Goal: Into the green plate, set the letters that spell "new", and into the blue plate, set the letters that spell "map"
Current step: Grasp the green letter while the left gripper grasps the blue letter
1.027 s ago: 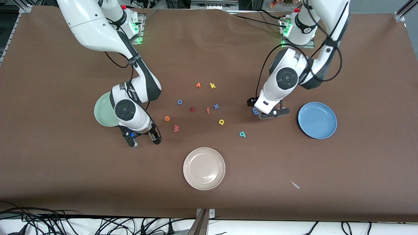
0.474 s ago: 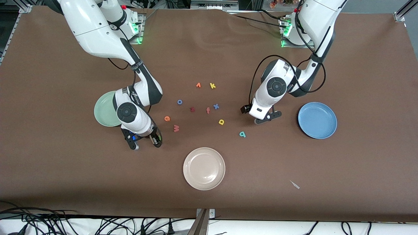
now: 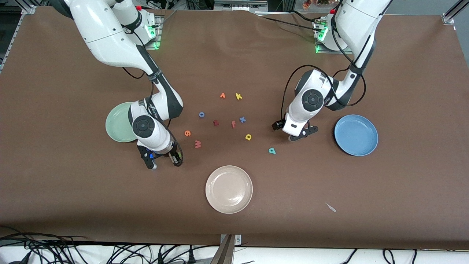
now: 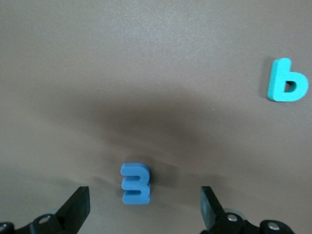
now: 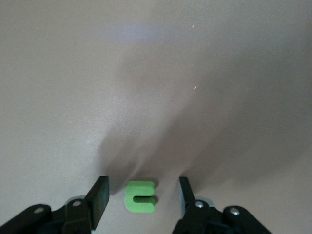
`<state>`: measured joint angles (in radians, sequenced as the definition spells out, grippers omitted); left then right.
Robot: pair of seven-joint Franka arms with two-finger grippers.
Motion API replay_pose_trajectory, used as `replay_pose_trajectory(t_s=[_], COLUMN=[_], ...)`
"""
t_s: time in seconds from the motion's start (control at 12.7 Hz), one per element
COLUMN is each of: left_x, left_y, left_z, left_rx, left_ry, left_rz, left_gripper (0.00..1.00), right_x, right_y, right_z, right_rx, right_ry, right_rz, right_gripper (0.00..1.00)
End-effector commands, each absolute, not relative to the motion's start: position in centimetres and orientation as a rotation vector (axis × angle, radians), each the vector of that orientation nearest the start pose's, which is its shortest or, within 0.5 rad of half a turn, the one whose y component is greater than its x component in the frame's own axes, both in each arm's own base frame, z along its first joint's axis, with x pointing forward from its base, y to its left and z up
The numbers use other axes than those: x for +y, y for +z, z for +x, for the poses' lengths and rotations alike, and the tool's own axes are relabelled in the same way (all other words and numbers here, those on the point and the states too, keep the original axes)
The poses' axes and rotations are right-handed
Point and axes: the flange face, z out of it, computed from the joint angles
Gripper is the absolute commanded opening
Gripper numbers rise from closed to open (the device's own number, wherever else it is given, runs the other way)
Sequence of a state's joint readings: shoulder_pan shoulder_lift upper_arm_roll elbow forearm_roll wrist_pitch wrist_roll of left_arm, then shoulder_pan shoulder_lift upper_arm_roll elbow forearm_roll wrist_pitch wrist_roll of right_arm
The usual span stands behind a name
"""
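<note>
In the right wrist view the green n (image 5: 140,196) lies flat on the table between the fingers of my right gripper (image 5: 142,193), which is open with a gap on each side. That right gripper (image 3: 163,159) is low, beside the green plate (image 3: 116,126). My left gripper (image 4: 145,205) is wide open around the light blue m (image 4: 135,183), with the teal p (image 4: 287,80) farther off. In the front view the left gripper (image 3: 297,133) covers the m, beside the blue plate (image 3: 356,135). The orange e (image 3: 187,133), salmon w (image 3: 198,144), yellow a (image 3: 248,137) and teal p (image 3: 272,150) lie loose.
A beige plate (image 3: 229,189) sits nearer the camera than the letters. Spare letters lie mid-table: an orange one (image 3: 222,95), yellow k (image 3: 238,96), blue o (image 3: 201,114), dark red letter (image 3: 215,123), red-orange f (image 3: 233,124), blue x (image 3: 242,119). A small pale scrap (image 3: 331,207) lies near the front.
The left gripper has come down over the blue m, hiding it in the front view. The right gripper has shifted slightly toward the camera and its fingers have narrowed.
</note>
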<state>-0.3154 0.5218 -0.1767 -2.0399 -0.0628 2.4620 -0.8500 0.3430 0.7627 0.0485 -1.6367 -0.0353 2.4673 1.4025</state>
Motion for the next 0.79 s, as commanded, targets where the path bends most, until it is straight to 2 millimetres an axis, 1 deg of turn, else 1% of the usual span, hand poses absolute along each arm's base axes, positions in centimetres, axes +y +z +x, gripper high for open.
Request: replay_pose_trajectory(t_s=[0.0, 0.08, 0.16, 0.24, 0.32, 0.4, 0.47, 0.55, 0.71], left_x=[-27.4, -27.4, -27.3, -27.3, -27.3, -27.3, -27.2, -27.2, -27.1], left_y=[17.1, 16.9, 16.7, 16.4, 16.3, 16.4, 16.4, 16.3, 16.3], left_z=[51.5, 51.5, 51.4, 51.4, 51.3, 51.4, 51.4, 51.5, 51.5], left_rx=[-0.712, -0.709, -0.709, -0.711, -0.711, -0.711, -0.711, -0.711, -0.711], left_ry=[0.257, 0.261, 0.267, 0.273, 0.275, 0.275, 0.275, 0.275, 0.277], left_rz=[-3.103, -3.101, -3.098, -3.095, -3.094, -3.094, -3.094, -3.095, -3.094], left_gripper=[0.99, 0.97, 0.93, 0.87, 0.78, 0.71, 0.65, 0.6, 0.52], right_x=[26.4, 26.4, 26.5, 26.3, 26.0, 25.8, 25.2, 23.9, 20.5], right_y=[17.6, 17.7, 17.8, 18.1, 18.6, 19.8, 20.9, 22.3, 25.2], right_z=[64.8, 64.8, 64.8, 64.9, 65.1, 65.1, 65.3, 65.5, 65.7], right_rx=[1.45, 1.449, 1.446, 1.44, 1.414, 1.374, 1.357, 1.325, 1.235], right_ry=[-0.085, -0.086, -0.085, -0.092, -0.095, -0.095, -0.077, -0.057, 0.022], right_rz=[-2.711, -2.711, -2.712, -2.715, -2.727, -2.748, -2.781, -2.819, -2.922], right_gripper=[0.24, 0.17, 0.08, 0.06, 0.06, 0.06, 0.06, 0.06, 0.06])
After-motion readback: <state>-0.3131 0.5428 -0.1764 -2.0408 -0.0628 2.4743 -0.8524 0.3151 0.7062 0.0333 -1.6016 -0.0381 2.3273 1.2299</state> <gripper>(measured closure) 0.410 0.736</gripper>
